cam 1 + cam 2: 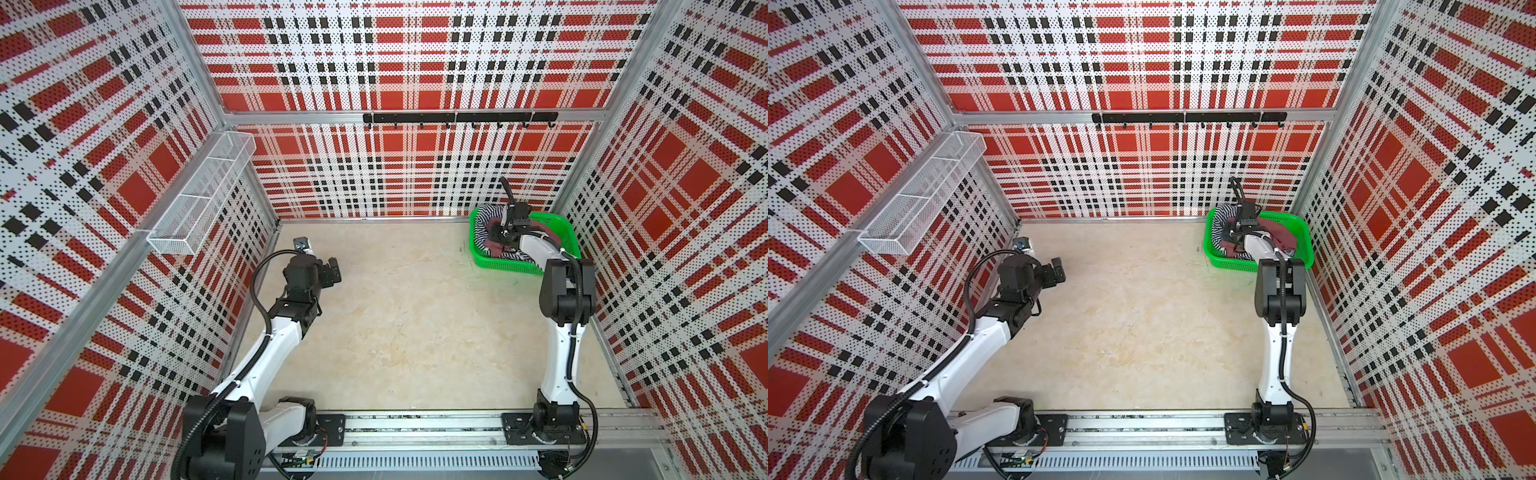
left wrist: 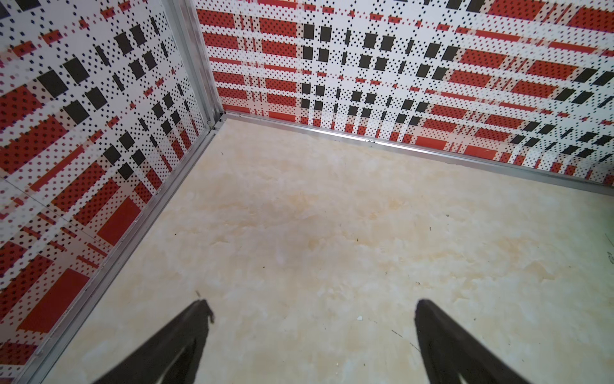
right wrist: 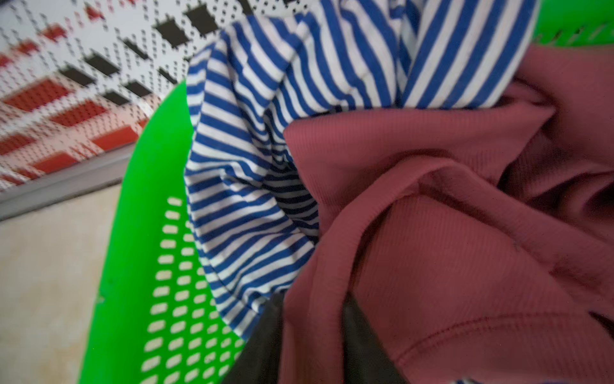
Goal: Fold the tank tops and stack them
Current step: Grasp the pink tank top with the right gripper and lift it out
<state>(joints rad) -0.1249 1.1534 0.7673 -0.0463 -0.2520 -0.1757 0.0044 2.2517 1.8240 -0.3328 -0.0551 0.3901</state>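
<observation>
Both tank tops lie crumpled in the green mesh basket [image 1: 511,268] [image 1: 1229,264] at the back right. The striped tank top [image 1: 482,226] [image 1: 1219,224] [image 3: 239,166] drapes over the basket's left side, and the maroon tank top [image 1: 548,232] [image 1: 1279,237] [image 3: 432,249] lies beside and partly over it. My right gripper [image 1: 498,237] [image 1: 1231,239] [image 3: 312,332] reaches down into the basket. A fold of the maroon top is pinched between its dark fingers [image 3: 262,342]. My left gripper [image 1: 334,270] [image 1: 1059,269] [image 2: 312,306] hovers open over bare table at the left, holding nothing.
The basket [image 3: 139,232] stands close to the back and right walls. A white wire shelf [image 1: 203,191] sticks out from the left wall above my left arm. A black hook rail [image 1: 457,117] runs along the back wall. Beige tabletop [image 1: 415,316] stretches between the arms.
</observation>
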